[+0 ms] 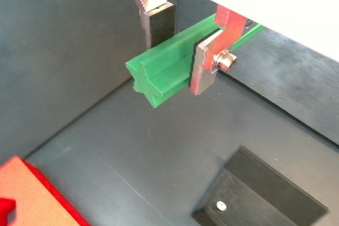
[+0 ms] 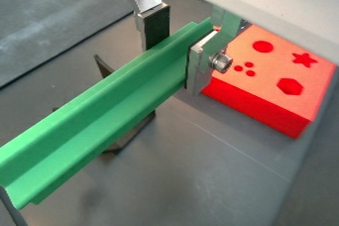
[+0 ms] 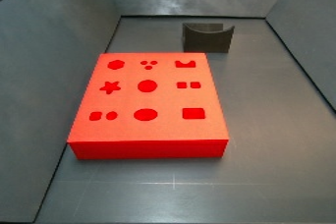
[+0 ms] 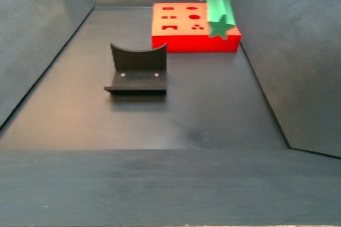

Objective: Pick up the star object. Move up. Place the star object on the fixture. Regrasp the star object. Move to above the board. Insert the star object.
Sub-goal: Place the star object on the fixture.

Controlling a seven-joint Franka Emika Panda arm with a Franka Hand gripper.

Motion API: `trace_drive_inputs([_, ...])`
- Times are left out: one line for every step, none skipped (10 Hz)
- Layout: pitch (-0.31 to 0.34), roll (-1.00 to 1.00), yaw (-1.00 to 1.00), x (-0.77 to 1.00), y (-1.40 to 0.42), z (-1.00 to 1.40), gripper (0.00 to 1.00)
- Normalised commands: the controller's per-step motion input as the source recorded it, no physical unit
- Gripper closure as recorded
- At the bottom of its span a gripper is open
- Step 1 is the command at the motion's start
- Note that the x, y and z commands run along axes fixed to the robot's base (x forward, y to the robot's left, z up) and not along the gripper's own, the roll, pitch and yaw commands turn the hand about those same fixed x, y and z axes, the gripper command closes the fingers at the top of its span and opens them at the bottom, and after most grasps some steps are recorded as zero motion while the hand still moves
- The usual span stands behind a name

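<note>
**Star object carried high, fixture not yet reached**

The star object (image 2: 113, 121) is clamped between the silver fingers (image 2: 203, 63) of the hand (image 1: 180, 54), as is seen in both wrist views; the hand is closed on it near one end, and the long green body juts out free beyond the pads.

Pick-up and lift are judged done: in a side view the star object (image 4: 217, 14) hangs well above the dark surface (image 4: 186, 112), at about one o'clock in the picture, over the near edge of the board (image 4: 193, 27). The hand itself is barely seen there, at the top edge.

The placing on the fixture (image 4: 135, 70) is judged still to come. Its notch is empty, and it stands apart from the board, toward seven o'clock of it in that view. In the side view from beyond the board, the fixture (image 3: 207, 36) is seen at one o'clock of the board (image 3: 147, 100), whose star hole (image 3: 110, 87) is open. Regrasp, travel and insertion remain.
</note>
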Motion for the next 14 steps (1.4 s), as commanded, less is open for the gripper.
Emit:
trace_drive_inputs([0.004,-0.15,0.06,1.00,0.01,-0.01,1.00])
trace_drive_inputs([0.022,-0.14,0.03,1.00,0.01,-0.01,1.00])
trace_drive_inputs([0.032,-0.13,0.02,1.00,0.01,-0.02,1.00])
trace_drive_inputs([0.048,-0.13,0.01,1.00,0.01,-0.02,1.00])
trace_drive_inputs([0.054,-0.13,0.01,1.00,0.01,-0.02,1.00])
trace_drive_inputs([0.069,-0.13,0.01,1.00,0.01,-0.02,1.00])
trace_drive_inputs([0.079,-0.13,0.01,1.00,0.01,-0.01,1.00])
trace_drive_inputs([0.091,-0.13,0.01,1.00,0.01,-0.01,1.00])
trace_drive_inputs([0.157,-1.00,0.08,1.00,-0.58,-0.04,1.00])
trace_drive_inputs([0.160,-1.00,0.07,1.00,-0.55,-0.03,1.00])
trace_drive_inputs([0.163,-1.00,0.06,1.00,-0.44,-0.03,1.00])
trace_drive_inputs([0.168,-1.00,0.04,1.00,-0.28,-0.03,1.00])
trace_drive_inputs([0.171,-1.00,0.03,0.97,-0.19,-0.02,1.00])
trace_drive_inputs([0.174,-1.00,0.02,0.88,-0.11,-0.02,1.00])
